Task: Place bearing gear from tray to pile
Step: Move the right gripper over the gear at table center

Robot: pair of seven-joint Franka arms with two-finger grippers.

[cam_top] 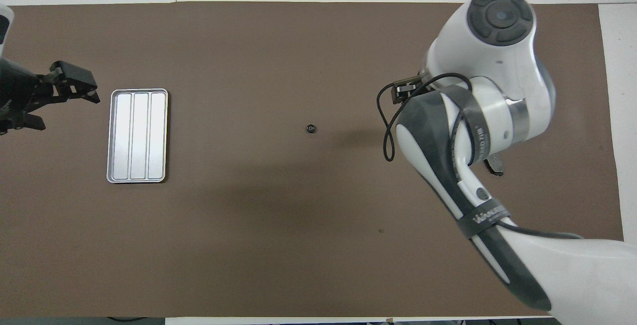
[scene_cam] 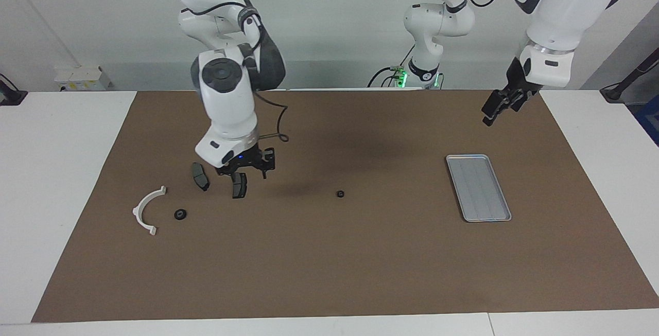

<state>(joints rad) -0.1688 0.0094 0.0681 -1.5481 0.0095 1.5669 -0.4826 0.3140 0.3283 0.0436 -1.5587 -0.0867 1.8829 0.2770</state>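
Brown matting (scene_cam: 329, 253) covers my white table (scene_cam: 62, 171) under a pale wall. My right gripper (scene_cam: 246, 170) holds a brake pad (scene_cam: 239, 187) above the mat; my left gripper (scene_cam: 497, 105) waits open near the tray (scene_cam: 479, 188). One bearing gear (scene_cam: 180, 214) lies beside the white bracket (scene_cam: 146, 210), another (scene_cam: 340, 194) mid-mat.

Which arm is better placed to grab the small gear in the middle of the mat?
Left: its claw waits raised and empty by the tray; the right claw, though closer to the gear, holds a brake pad.
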